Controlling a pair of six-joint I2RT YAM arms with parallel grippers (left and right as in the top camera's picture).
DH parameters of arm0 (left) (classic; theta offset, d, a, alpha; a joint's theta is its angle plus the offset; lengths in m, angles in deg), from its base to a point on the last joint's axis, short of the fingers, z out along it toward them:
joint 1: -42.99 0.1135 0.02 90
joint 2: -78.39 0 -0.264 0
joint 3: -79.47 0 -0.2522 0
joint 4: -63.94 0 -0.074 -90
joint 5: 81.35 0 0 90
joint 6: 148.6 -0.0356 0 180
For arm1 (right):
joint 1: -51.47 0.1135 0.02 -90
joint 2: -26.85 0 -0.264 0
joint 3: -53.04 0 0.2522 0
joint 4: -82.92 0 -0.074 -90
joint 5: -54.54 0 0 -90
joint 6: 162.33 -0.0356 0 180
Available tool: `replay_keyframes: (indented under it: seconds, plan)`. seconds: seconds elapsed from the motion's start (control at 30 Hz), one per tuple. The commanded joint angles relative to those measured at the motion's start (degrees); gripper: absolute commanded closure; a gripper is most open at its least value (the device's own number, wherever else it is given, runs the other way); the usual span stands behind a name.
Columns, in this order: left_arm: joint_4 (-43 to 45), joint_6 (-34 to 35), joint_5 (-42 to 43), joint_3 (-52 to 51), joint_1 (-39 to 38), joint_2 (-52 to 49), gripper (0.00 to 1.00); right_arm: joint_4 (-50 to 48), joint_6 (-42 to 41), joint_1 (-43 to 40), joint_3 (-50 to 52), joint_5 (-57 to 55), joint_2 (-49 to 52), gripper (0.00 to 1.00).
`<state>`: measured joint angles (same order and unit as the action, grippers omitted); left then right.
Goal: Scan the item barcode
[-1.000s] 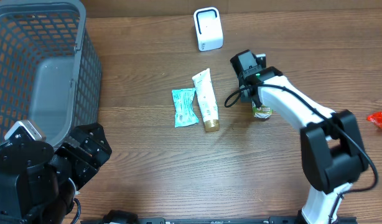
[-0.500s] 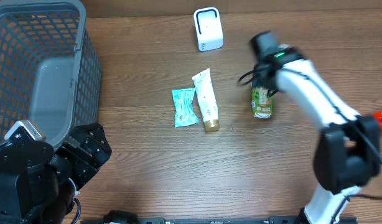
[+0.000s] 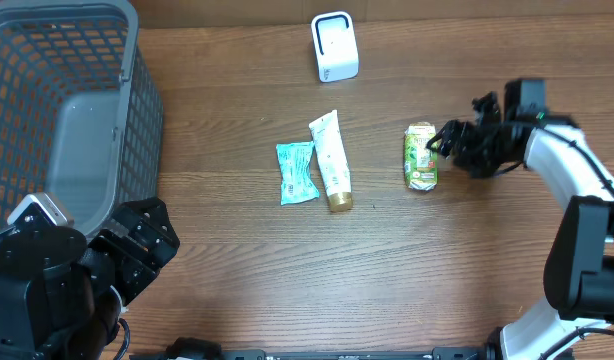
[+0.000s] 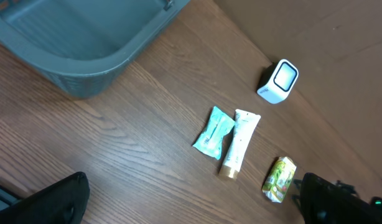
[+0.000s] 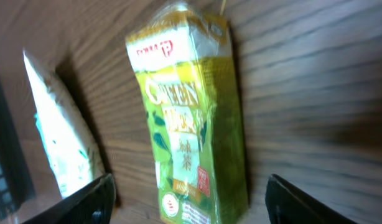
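Remote inspection, bench [image 3: 237,270] as seen from my station.

1. The tea carton [image 3: 420,157] lies flat on its side on the bench, right of centre. On the right wrist view its green and yellow printed face is up. I cannot make out a barcode on any visible face.

2. Right pincer [image 3: 442,143]: wide apart and holding nothing. It sits just beside the carton's right side. On the wrist view one finger shows on either side of the carton, and neither touches it.

3. Left pincer [image 3: 137,250]: wide, with nothing between the fingers. It is parked at the near left corner, well apart from the carton.

4. The scanner [image 3: 334,46], a small white box, stands at the far edge, up and to the left of the carton and well apart from it. I see only bare wood between the two.

5. Other items:
- A white tube [image 3: 331,160] with a gold cap lies left of the carton, near it but not touching.
- A teal packet [image 3: 297,172] lies just beside the tube on its left.
- A grey basket [image 3: 137,110] takes up the far left corner.
- A red packet [image 3: 611,190] is partly cut off at the right edge, beyond the right arm.
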<state>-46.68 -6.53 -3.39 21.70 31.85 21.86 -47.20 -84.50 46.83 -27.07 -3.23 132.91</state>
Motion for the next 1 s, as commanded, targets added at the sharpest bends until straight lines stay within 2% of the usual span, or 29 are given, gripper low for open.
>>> replay_keyframes:
  seconds: [0.0,0.2,0.33,0.4,0.47,0.53,0.57,0.83,0.97]
  plan:
    - [0.07,-0.85,0.02,0.28,0.46,-0.09,0.01,-7.43,-4.37,0.07,5.62,4.92,0.24,0.2]
    - [0.07,-0.85,0.02,0.28,0.46,-0.09,0.01,-17.68,-11.13,0.07,12.0,2.01,0.48,0.11]
    - [0.07,-0.85,0.02,0.28,0.46,-0.09,0.0,-20.7,-12.31,0.46,14.21,4.59,0.52,0.12]
    - [0.07,-0.85,0.02,0.28,0.46,-0.09,0.0,-21.53,-12.28,1.31,14.67,6.1,0.55,0.27]
    - [0.07,-0.85,0.02,0.28,0.46,-0.09,0.0,-21.81,-12.07,2.4,14.64,6.03,0.55,0.48]
    - [0.07,-0.85,0.02,0.28,0.46,-0.09,0.0,-22.91,-12.07,3.65,14.64,5.77,0.55,0.83]
    - [0.07,-0.85,0.02,0.28,0.46,-0.09,0.0,-23.52,-12.07,4.17,14.58,5.22,0.55,0.96]
    - [0.07,-0.85,0.02,0.28,0.46,-0.09,0.0,-20.15,-10.19,5.46,8.35,-1.66,0.17,0.96]
    - [0.07,-0.85,0.02,0.28,0.46,-0.09,0.0,-12.41,-8.09,6.4,2.6,-13.2,-1.2,0.96]
